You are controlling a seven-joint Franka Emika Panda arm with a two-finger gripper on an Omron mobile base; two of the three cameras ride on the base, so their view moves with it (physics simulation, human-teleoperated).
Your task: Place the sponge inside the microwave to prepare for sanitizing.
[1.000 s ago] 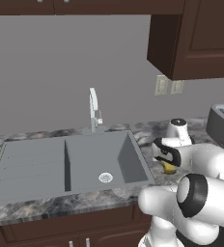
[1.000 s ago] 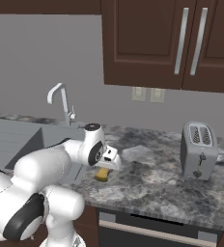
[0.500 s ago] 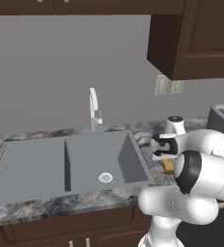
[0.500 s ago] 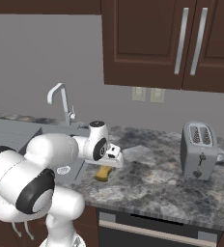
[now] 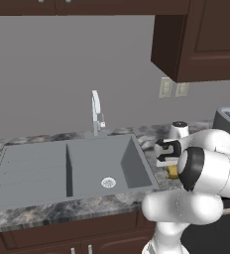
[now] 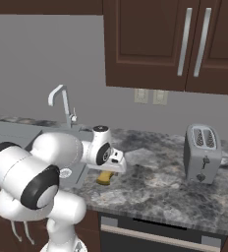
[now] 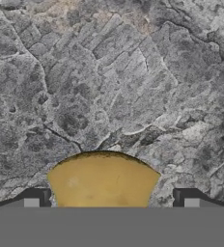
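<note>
The sponge [image 7: 103,181] is a mustard-yellow block lying on the speckled stone counter [image 7: 109,72], just right of the sink. In the hand view my gripper [image 7: 111,200] is open, one dark fingertip on each side of the sponge's near end and neither pad touching it. From the left base view the sponge [image 5: 172,172] peeks out under the hand, with the gripper [image 5: 170,166] pointing down right above it. The right base view has the sponge [image 6: 104,177] below the gripper [image 6: 107,172]. The microwave is out of view.
A grey single-basin sink [image 5: 62,163] with a faucet [image 5: 95,111] lies left of the sponge. A silver toaster [image 6: 202,152] stands on the counter to the right. Dark wall cabinets [image 6: 185,44] hang overhead. The counter's front edge [image 6: 150,216] runs close to the sponge.
The arm's elbow has swung up and round, and the hand has settled slightly lower over the sponge. The jaws stay open and the sponge has not moved.
</note>
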